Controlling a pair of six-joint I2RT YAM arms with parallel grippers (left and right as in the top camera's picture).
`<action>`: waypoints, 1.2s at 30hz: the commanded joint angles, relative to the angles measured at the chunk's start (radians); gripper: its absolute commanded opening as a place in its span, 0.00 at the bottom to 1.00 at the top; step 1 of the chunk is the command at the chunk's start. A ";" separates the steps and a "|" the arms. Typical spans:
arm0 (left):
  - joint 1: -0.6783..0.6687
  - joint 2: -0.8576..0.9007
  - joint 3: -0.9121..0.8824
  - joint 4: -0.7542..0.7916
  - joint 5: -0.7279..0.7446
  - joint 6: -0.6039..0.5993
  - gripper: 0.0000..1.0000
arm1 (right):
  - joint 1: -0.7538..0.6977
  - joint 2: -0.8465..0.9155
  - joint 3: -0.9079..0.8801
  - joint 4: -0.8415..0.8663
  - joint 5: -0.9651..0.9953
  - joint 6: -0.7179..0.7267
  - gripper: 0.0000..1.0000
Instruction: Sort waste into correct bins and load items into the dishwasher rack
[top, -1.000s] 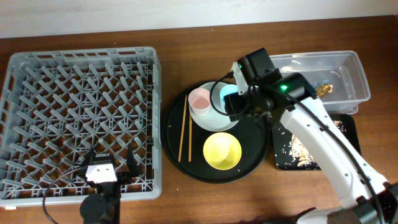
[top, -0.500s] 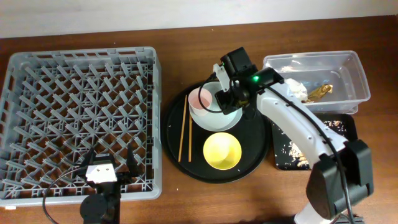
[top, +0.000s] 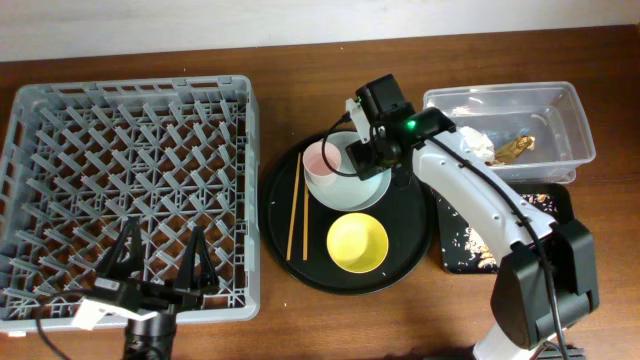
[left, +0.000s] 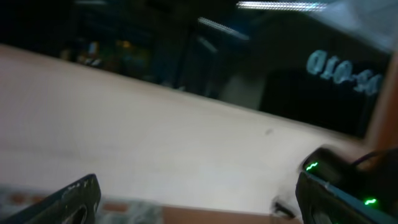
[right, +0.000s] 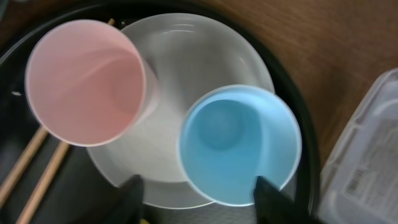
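Overhead: dishwasher rack (top: 130, 88) sits on the left of the tabletop (top: 300, 60), no dishes in it. Left end effector (top: 160, 262) is over the rack's near edge with its fingers spread wide, holding nothing; the left wrist view is blurred and shows the two fingertips far apart. The round black tray (top: 405, 255) is centre, just right of the rack. On it: plate (top: 345, 192) at the far side, pink cup (top: 321, 160) standing upright on the plate's left part, yellow bowl (top: 358, 242) on the near side apart from the plate, and two chopsticks (top: 296, 205) lying side by side along the tray's left edge. Right wrist view: blue cup (right: 239, 143) is upright on the plate's right part, beside the pink cup, the two rims close; cannot tell whether they touch. Right end effector (right: 200, 190) hangs over the blue cup with its jaws apart. One finger is outside the cup's left side and the other overlaps its right rim in this view. No grip is visible. The clear tub (top: 500, 95) is at far right and holds the crumpled tissue (top: 478, 142) and the gold wrapper (top: 515, 148). The shallow black tray (top: 560, 215) lies just in front of the tub with crumbly food scraps (top: 470, 240) scattered in it, partly hidden by the right arm.
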 joint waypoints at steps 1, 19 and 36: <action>-0.003 0.146 0.221 -0.185 0.098 -0.066 0.99 | -0.022 0.000 -0.007 0.003 0.020 -0.004 0.61; -0.003 1.109 0.904 -1.150 0.357 0.019 0.99 | -0.024 0.040 -0.008 -0.023 -0.141 -0.005 0.36; -0.003 1.209 0.904 -1.173 0.357 0.042 0.94 | -0.026 0.037 -0.108 0.104 -0.055 -0.007 0.10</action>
